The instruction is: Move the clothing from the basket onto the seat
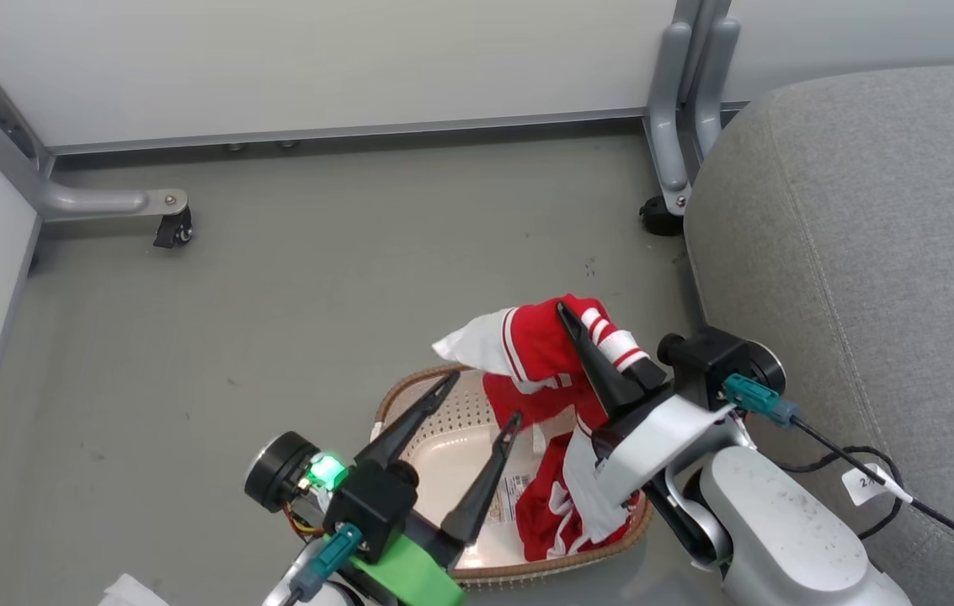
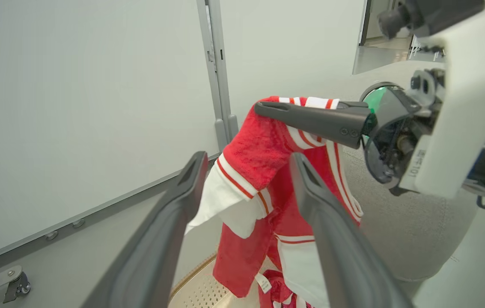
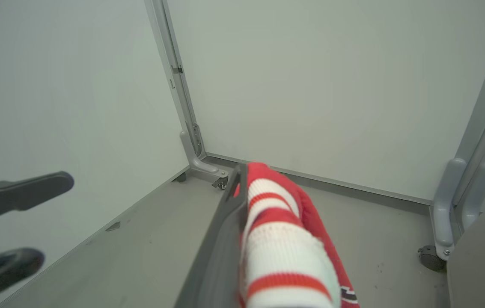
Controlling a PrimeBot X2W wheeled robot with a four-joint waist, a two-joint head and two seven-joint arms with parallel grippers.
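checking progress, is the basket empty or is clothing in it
Not empty: red clothing lies in the basket, while the right gripper holds a red piece raised above it.

Lighting: bright, even, diffuse; faint soft shadows on matte grey floor [image 1: 317, 269]. Focus: left gripper's dark tapered fingers [image 3: 7, 263], lower left of right wrist view, blurred. Wrist views: wide-angle bowing at edges.

Red clothing [image 2: 256, 153] in right end effector [image 2: 268, 110], beyond wide-open left end effector [image 2: 247, 162]
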